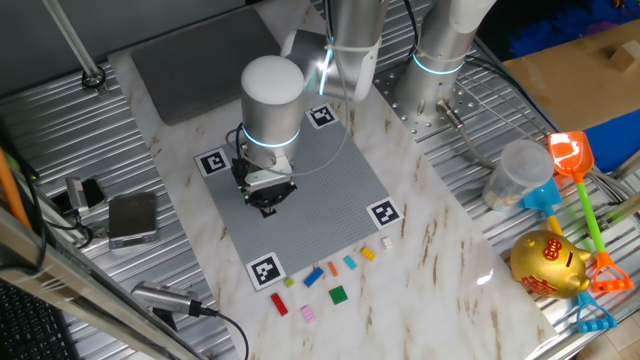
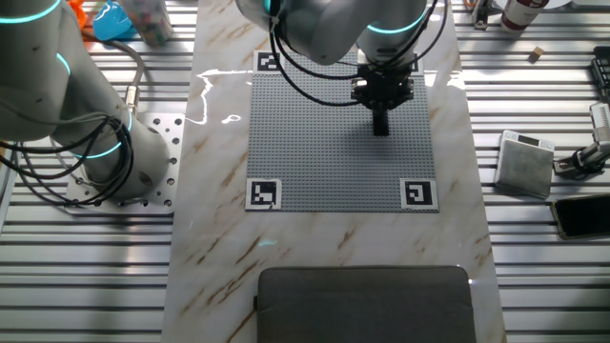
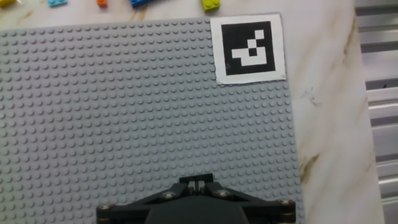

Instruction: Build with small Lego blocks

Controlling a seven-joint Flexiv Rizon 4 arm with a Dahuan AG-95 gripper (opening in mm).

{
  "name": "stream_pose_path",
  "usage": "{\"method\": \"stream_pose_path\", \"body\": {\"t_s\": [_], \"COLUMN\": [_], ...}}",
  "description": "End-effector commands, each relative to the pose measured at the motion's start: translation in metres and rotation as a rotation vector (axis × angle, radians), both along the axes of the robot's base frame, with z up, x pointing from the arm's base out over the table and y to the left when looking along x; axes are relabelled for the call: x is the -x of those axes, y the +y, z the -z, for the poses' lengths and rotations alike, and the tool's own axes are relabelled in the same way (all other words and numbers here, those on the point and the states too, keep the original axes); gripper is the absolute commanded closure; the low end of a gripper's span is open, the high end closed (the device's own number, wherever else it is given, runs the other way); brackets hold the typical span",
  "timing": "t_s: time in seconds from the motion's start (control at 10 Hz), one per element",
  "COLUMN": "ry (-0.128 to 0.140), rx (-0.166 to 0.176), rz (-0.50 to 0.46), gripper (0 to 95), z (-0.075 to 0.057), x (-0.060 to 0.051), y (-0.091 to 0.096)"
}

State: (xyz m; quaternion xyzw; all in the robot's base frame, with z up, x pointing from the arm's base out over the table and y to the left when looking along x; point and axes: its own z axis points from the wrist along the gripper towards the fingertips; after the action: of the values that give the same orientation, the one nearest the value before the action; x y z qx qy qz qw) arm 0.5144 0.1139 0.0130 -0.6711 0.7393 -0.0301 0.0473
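Observation:
Several small Lego blocks lie loose on the marble in front of the grey baseplate (image 1: 325,180): red (image 1: 279,306), pink (image 1: 308,314), green (image 1: 338,294), blue (image 1: 314,276), orange (image 1: 333,268), light blue (image 1: 350,263), yellow (image 1: 368,253) and white (image 1: 387,242). The hand view catches some of them at its top edge, a yellow-green one (image 3: 211,5) and a blue one (image 3: 142,2) among them. My gripper (image 1: 268,205) hangs low over the baseplate's left part, far from the blocks. Its fingertips (image 3: 198,184) are pressed together, shut, and no block shows between them.
Black-and-white markers (image 3: 249,48) sit on the baseplate corners. A grey box (image 1: 132,216) and cables lie to the left. At the right are toy shovels (image 1: 575,165), a gold piggy bank (image 1: 548,263) and a plastic cup (image 1: 516,172). A dark pad (image 2: 366,303) lies beyond the plate.

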Motion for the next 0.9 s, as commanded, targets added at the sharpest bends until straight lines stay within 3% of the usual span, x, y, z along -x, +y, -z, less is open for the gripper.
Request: {"method": "stream_pose_path", "body": {"t_s": [0.1, 0.6, 0.9], "ry": [0.004, 0.004, 0.015], "rx": [0.002, 0.005, 0.008], "rz": [-0.002, -0.004, 0.006], "gripper": [95.0, 95.0, 95.0], "z": [0.006, 0.004, -0.010], "x": [-0.001, -0.001, -0.002], "y": [0.000, 0.001, 0.001]}}
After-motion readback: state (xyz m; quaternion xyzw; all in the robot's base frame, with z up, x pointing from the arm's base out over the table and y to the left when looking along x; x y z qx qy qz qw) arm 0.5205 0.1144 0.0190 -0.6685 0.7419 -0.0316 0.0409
